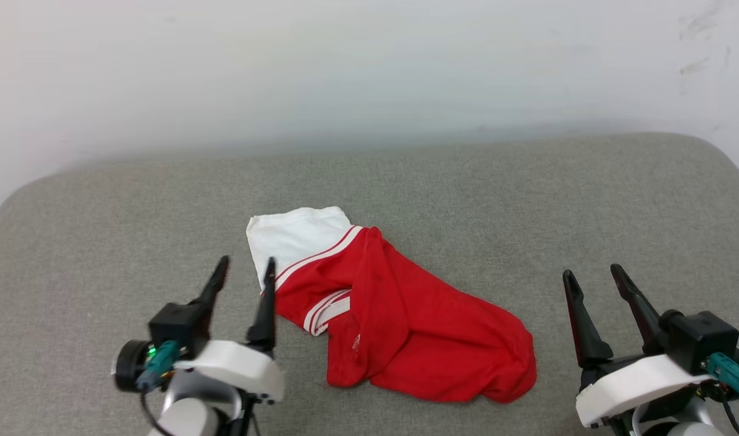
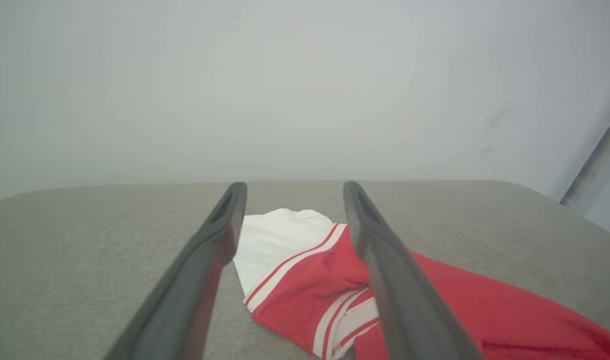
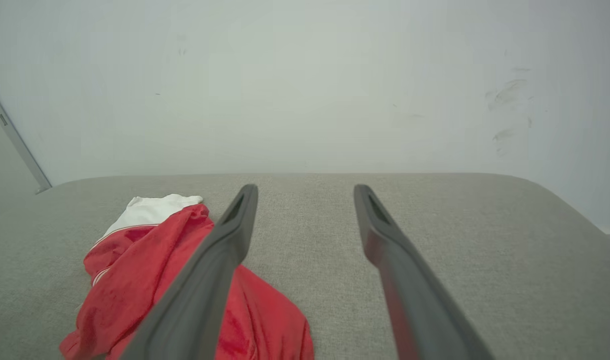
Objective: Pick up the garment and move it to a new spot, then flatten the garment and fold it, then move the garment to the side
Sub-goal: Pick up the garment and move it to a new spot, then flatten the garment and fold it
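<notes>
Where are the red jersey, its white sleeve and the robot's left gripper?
red jersey [image 1: 423,327]: head view, on the crumpled red body cloth.
white sleeve [image 1: 293,236]: head view, on the middle of the sleeve.
left gripper [image 1: 247,263]: head view, midway between its two open fingertips.

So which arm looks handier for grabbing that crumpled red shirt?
Probably left: the left pincer, open, sits at the white sleeve of the shirt; the right pincer stands apart over the grey cushion.
</notes>
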Robot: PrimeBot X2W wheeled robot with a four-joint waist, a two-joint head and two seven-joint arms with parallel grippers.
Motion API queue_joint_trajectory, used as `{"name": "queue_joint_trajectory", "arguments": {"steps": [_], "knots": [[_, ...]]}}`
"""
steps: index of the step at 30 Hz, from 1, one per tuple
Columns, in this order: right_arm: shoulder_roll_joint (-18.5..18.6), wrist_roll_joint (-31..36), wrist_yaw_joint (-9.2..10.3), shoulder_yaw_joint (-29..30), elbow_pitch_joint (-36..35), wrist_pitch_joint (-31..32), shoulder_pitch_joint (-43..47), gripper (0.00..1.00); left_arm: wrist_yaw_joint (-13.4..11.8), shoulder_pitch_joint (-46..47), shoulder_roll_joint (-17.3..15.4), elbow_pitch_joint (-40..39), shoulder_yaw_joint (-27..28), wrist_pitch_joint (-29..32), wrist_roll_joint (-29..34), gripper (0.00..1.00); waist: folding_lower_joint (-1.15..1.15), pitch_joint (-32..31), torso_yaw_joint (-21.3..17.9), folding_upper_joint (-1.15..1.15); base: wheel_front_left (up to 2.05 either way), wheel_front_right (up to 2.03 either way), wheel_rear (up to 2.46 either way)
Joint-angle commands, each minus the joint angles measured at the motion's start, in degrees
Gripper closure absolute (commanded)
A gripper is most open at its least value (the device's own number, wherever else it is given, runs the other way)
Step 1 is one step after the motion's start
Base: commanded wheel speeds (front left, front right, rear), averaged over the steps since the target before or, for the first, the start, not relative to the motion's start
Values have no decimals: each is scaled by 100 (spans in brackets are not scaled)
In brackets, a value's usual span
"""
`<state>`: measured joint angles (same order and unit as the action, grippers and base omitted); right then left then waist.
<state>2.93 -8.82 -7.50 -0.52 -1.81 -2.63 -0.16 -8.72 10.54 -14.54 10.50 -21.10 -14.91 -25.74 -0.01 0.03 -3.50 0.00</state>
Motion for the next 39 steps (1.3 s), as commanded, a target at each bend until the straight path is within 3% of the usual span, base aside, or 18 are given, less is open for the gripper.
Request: {"name": "queue_joint_trajectory", "arguments": {"steps": [1, 10, 23, 31, 39], "knots": [[-6, 0, 2, 21, -37, 24, 91, 0, -45, -121, -60, -57, 105, -36, 9, 0, 1, -55, 21, 0, 0, 0, 0], [-5, -14, 2, 86, -125, 118, 308, 0, -133, -662, -293, -287, 410, -29, 73, 0, 1, -252, 24, 0, 0, 0, 0], [-6, -89, 2, 115, -157, 361, 416, 0, -115, -748, -289, -384, 376, -28, 26, 0, 1, -240, 75, 0, 0, 0, 0], [56, -317, 2, -332, 6, 1721, 227, 0, -72, -551, -188, -388, 309, -27, 34, 0, 1, -99, 352, 0, 0, 0, 0], [380, -920, 3, -1444, -55, 3095, -86, 0, -41, -344, -33, -486, 366, -29, 69, 0, 1, 230, 789, 0, 0, 0, 0]]}}
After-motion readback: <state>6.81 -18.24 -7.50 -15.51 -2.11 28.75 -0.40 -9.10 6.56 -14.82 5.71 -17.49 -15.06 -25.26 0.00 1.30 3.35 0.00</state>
